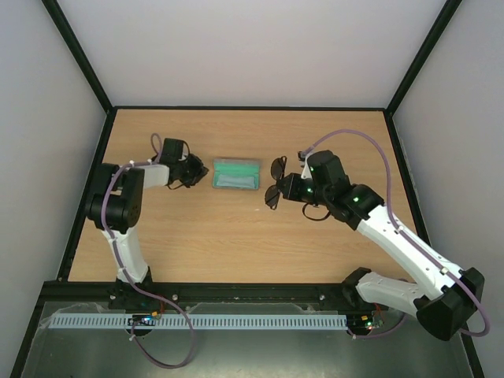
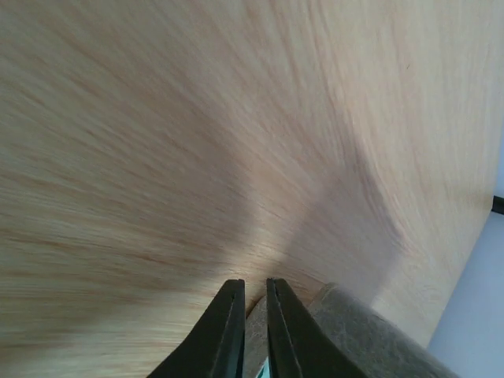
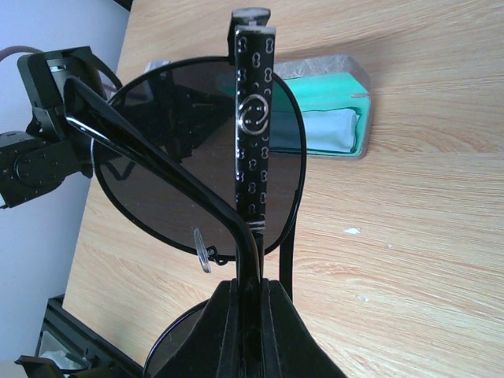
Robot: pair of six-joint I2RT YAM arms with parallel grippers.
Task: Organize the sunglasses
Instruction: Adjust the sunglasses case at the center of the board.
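The sunglasses (image 1: pixel 272 197) hang above the table right of centre, held on edge by my right gripper (image 1: pixel 290 187). In the right wrist view the gripper (image 3: pixel 252 279) is shut on the folded temple arms, and a round dark lens (image 3: pixel 181 157) stands above the fingers. The grey case (image 1: pixel 236 175) with green lining lies open at the table's centre. It also shows behind the lens in the right wrist view (image 3: pixel 335 102). My left gripper (image 1: pixel 197 172) is at the case's left end. In the left wrist view its fingers (image 2: pixel 253 282) are nearly closed on the grey case edge (image 2: pixel 362 331).
A pale cloth (image 3: pixel 327 130) lies inside the case. The wooden table (image 1: pixel 197 244) is bounded by black rails and white walls. The left arm (image 3: pixel 47 150) shows behind the sunglasses in the right wrist view.
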